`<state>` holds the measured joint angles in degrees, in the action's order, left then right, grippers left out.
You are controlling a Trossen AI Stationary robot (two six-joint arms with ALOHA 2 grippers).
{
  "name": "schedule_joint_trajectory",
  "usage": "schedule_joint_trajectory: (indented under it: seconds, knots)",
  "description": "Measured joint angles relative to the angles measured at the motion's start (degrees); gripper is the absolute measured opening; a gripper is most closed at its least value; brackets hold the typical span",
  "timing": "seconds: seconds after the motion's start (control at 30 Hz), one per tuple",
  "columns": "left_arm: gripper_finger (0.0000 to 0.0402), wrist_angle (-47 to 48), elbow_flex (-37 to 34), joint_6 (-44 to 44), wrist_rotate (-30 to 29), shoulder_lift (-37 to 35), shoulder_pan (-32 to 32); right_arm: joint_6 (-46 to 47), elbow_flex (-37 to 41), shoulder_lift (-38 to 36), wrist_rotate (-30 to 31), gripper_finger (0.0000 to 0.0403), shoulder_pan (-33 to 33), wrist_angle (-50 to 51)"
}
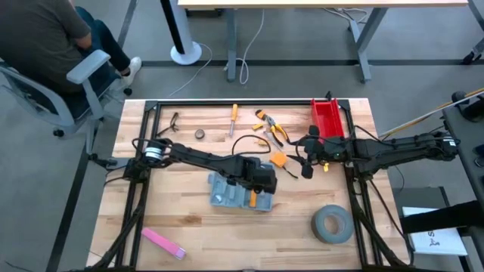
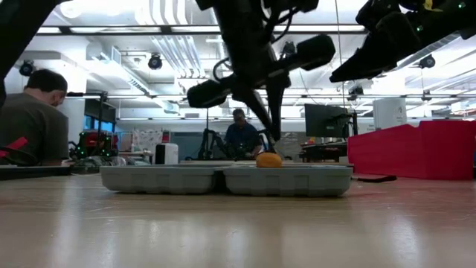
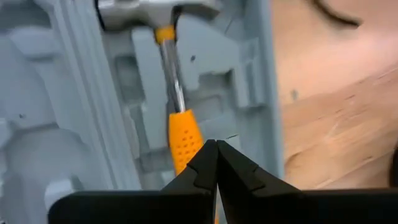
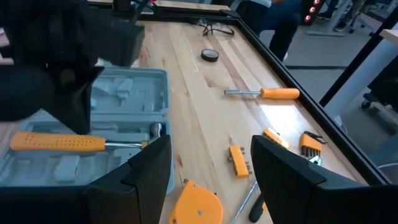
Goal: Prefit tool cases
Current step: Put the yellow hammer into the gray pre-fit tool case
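The blue-grey tool case point(image 1: 227, 193) lies open and flat on the table's middle, its moulded recesses facing up point(image 3: 74, 124). A hammer with an orange handle point(image 3: 185, 140) and steel head point(image 3: 155, 12) lies in the case's right half point(image 4: 56, 142). My left gripper point(image 3: 216, 149) is shut and points steeply down over the orange handle point(image 2: 268, 159). My right gripper point(image 4: 208, 180) waits open above the table to the case's right point(image 1: 306, 162), with nothing between its fingers. My left gripper stands with its shut fingertips point(image 3: 208, 158) right over the near end of the hammer's orange handle point(image 3: 180, 155), coming from above. Whether the tips touch the handle, I cannot tell. The hammer lies flat in the case.
An orange tape measure point(image 1: 278, 160), pliers point(image 1: 272, 130), a screwdriver point(image 1: 234, 119), glasses point(image 1: 174, 121) and a red bin point(image 1: 327, 119) lie toward the far edge. A grey tape roll point(image 1: 333, 224) sits near right, a pink bar point(image 1: 162, 243) near left. A person sits beyond the far left corner.
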<state>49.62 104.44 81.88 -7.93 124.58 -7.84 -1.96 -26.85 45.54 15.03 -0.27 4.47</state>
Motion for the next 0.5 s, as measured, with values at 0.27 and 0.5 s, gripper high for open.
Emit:
schedule_joint_trajectory:
  seconds: [0.27, 0.5]
  knots:
    - [0.0001, 0.9, -0.31, -0.84, -0.17, 0.1, 0.66, 0.0, 0.0, 0.0, 0.0, 0.0199, 0.0, 0.0]
    - [0.0001, 0.0, -0.34, -2.05, 3.67, 3.63, 1.12, 0.0, 0.0, 0.0, -0.02, 0.0199, 0.0, -0.02]
